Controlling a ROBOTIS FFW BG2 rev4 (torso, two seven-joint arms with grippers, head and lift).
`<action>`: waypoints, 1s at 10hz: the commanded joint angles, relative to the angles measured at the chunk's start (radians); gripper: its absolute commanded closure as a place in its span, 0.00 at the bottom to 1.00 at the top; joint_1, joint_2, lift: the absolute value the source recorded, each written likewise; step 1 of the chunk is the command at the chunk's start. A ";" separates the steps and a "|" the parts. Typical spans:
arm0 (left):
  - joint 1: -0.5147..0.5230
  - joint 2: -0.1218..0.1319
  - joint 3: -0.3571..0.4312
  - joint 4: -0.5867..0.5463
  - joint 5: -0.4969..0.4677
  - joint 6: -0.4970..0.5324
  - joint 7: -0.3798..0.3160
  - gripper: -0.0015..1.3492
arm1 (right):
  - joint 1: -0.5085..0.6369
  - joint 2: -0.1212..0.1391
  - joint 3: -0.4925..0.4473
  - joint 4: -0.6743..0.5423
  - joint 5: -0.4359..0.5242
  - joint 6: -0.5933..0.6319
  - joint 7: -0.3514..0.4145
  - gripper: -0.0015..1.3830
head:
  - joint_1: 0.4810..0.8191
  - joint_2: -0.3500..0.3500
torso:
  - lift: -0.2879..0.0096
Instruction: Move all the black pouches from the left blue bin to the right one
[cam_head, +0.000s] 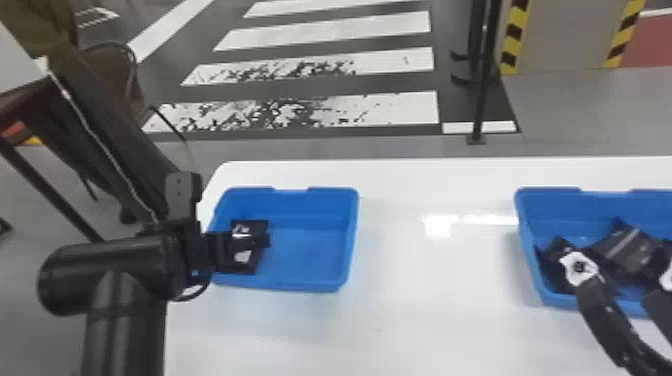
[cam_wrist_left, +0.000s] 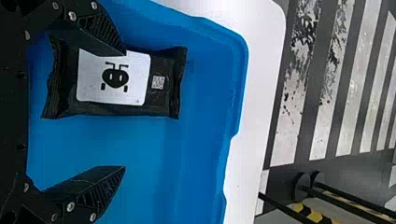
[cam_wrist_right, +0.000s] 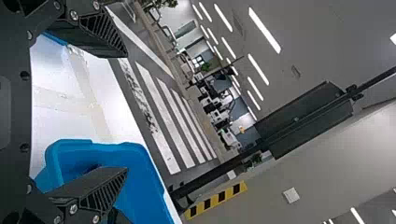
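Note:
My left gripper (cam_head: 252, 242) is at the left side of the left blue bin (cam_head: 310, 287), over a black pouch (cam_head: 246, 265). In the left wrist view the same gripper (cam_wrist_left: 124, 111) is open; one finger overlaps the edge of the white-labelled pouch (cam_wrist_left: 163, 100), which lies flat and ungripped on the bin floor. My right gripper (cam_head: 627, 300) is over the near part of the right blue bin (cam_head: 527, 225), partly hiding the black pouches (cam_head: 625, 245) inside. In the right wrist view this gripper (cam_wrist_right: 125, 111) stands open with nothing between its fingers.
The bins stand apart on a white table (cam_head: 430, 290), with bare tabletop between them. A dark post (cam_head: 482, 85) rises beyond the table's far edge. At the left, a dark frame (cam_head: 50, 195) stands beside the table.

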 joint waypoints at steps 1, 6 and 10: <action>-0.023 0.005 -0.005 0.037 -0.016 0.003 0.001 0.14 | -0.002 -0.002 0.001 0.002 -0.007 0.001 0.000 0.12 | 0.63 0.84 | 0.50; -0.050 0.008 -0.031 0.079 -0.060 0.071 0.001 0.14 | -0.002 -0.003 0.001 0.005 -0.023 0.010 0.000 0.12 | 0.63 0.85 | 0.50; -0.077 0.005 -0.021 0.077 -0.092 0.094 0.013 0.14 | -0.004 -0.003 0.005 0.012 -0.043 0.030 0.000 0.12 | 0.63 0.86 | 0.50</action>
